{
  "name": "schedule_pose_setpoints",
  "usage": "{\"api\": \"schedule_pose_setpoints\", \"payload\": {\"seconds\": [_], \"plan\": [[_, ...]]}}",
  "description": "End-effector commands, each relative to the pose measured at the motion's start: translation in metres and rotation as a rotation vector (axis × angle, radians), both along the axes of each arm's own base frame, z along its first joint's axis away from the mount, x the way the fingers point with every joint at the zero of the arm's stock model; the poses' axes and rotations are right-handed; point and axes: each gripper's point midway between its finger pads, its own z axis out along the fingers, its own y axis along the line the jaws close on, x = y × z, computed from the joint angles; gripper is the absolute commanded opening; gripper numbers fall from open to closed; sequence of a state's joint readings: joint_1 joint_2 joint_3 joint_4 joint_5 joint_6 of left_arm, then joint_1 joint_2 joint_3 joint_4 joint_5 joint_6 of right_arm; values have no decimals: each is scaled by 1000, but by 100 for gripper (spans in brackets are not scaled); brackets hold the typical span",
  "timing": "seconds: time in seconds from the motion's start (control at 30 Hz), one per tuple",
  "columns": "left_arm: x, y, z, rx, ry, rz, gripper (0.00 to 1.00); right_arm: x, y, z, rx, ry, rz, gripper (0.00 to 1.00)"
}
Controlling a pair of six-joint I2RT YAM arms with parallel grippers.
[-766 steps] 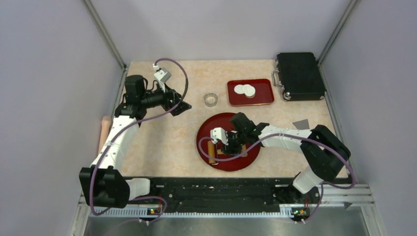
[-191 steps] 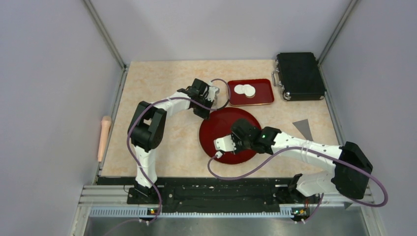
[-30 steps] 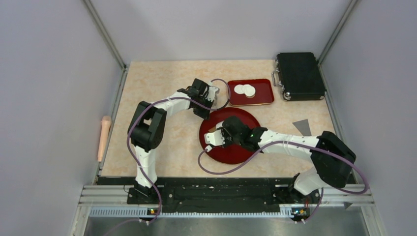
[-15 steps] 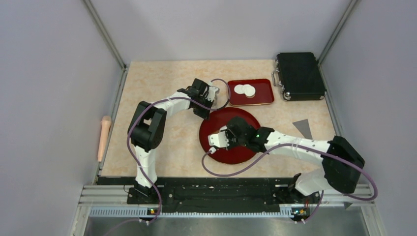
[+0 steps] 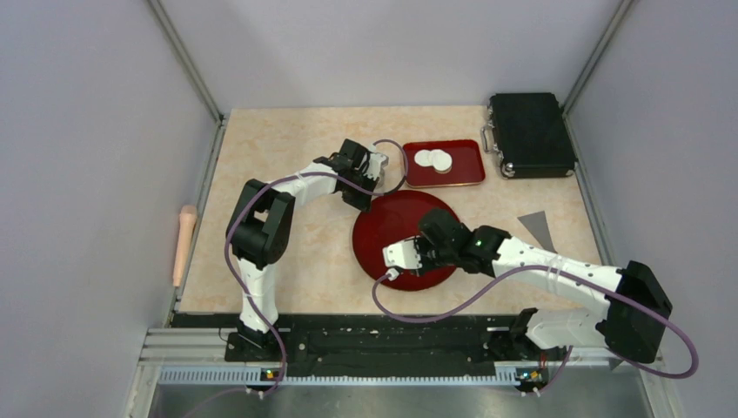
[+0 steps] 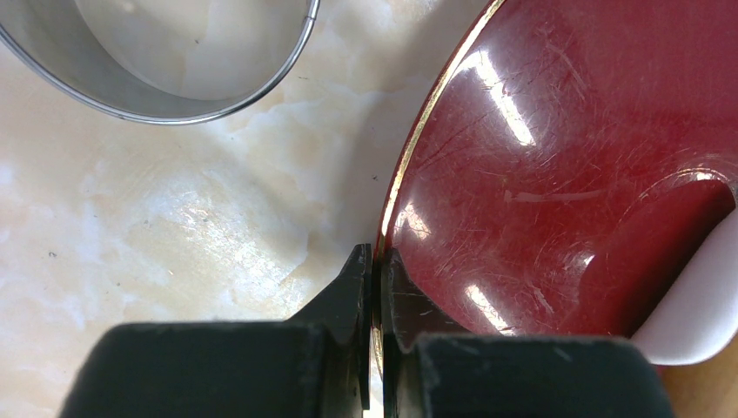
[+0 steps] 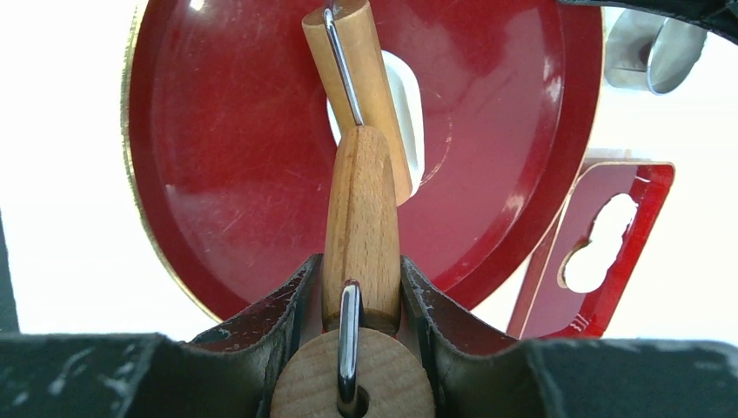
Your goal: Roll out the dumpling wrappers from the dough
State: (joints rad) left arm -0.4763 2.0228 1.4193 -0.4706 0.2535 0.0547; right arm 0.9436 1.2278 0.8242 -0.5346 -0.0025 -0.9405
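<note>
The left gripper and ring block the plate's far-left rim. The right arm covers its near side. The table leftward is passable.

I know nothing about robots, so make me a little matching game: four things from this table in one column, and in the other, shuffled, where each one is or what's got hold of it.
Things:
1. rolling pin
2. round red plate
3. dough discs
4. black case

Where:
A. at the far right corner of the table
B. lying on the rectangular red tray
C. gripped by the right fingers
D. rim pinched by the left fingers

Pairs: 1-C, 2-D, 3-B, 4-A
</note>
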Motion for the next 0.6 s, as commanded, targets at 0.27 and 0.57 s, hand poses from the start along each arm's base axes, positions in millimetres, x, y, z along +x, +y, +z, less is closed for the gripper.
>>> {"api": "schedule_pose_setpoints", "payload": {"seconds": [0.27,0.57], "plan": [[4,14,-31,79,16,33,0,-32,6,-2,94,294,-33,0],[3,13,-31,75,14,31,0,10,14,60,294,294,-189,0]]}}
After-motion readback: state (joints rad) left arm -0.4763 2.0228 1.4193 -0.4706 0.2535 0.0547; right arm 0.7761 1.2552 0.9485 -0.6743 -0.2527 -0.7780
